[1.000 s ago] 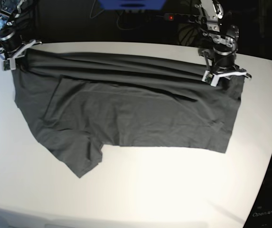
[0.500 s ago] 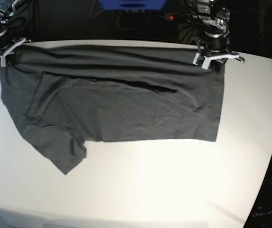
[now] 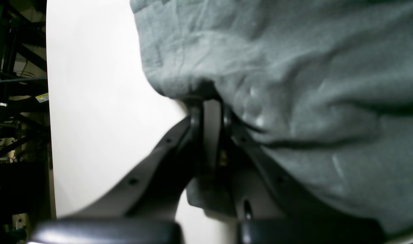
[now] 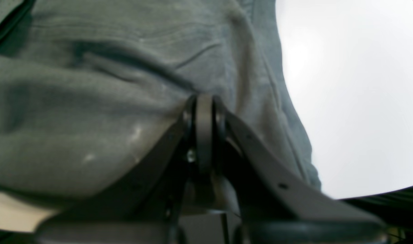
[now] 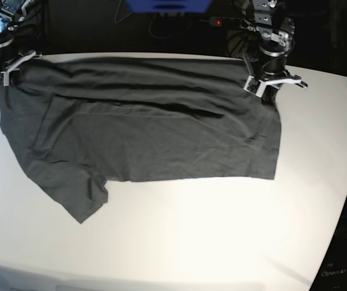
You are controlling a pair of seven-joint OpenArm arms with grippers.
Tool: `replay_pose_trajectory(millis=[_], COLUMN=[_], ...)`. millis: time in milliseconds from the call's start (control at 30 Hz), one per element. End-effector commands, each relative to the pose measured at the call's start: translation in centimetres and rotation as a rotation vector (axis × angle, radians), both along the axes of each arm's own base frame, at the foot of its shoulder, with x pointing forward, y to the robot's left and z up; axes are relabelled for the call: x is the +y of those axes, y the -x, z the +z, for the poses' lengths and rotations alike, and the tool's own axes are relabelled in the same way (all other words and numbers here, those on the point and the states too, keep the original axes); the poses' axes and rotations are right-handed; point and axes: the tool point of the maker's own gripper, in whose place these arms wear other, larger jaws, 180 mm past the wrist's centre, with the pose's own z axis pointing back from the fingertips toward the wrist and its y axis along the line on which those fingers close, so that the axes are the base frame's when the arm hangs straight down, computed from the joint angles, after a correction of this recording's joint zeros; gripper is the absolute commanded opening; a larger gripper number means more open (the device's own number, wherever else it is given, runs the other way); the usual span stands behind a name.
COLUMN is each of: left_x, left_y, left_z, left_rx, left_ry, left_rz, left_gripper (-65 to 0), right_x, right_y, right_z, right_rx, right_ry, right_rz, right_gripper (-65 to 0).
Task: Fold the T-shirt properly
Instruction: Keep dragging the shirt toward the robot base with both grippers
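Left gripper [image 5: 269,88] pinching T-shirt [image 5: 143,133], right gripper [image 5: 5,68] likewise

One T-shirt [image 5: 143,133] lies on one white table [image 5: 221,230], the only cloth there, spread from about nine o'clock to three o'clock across the far half of the top. Two grippers are in view: the left gripper [image 5: 271,85] at about one o'clock and the right gripper [image 5: 6,63] at about ten o'clock. One sleeve shows on the shirt, hanging out toward seven o'clock, and one small red light [image 5: 218,22] glows at twelve o'clock behind the table.
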Motion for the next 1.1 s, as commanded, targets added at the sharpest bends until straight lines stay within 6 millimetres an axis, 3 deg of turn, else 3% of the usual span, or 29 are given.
replay_pose_trajectory(millis=[0,333,700,833,1067], left_x=[-3.1,-2.4,1.8,3.9,6.3], left_y=[7.7,5.8,4.9,3.7,2.5], left_z=[-5.2,-4.3,-3.6,-3.1,-2.4], left_rx=[0.379,0.329,0.301,0.269,0.241], left_ry=[0.075,0.06,0.018,0.003,-0.033], left_rz=[-0.086,-0.076,0.025,0.083,0.111], left_gripper=[-62.5,-62.6,-62.6,-62.6,-62.6], right_x=[1.2,3.1,3.8,3.6,2.8], right_y=[5.9,3.9,0.7,0.2,-1.5], right_z=[-4.2,-2.4,1.2,1.9,5.3], right_rx=[0.33,0.251,0.138,0.12,0.053], right_ry=[-0.008,0.005,0.063,0.081,0.164], right_rz=[0.013,0.017,0.021,0.027,0.047], right_gripper=[-64.9,-64.9,-64.9,-64.9,-64.9])
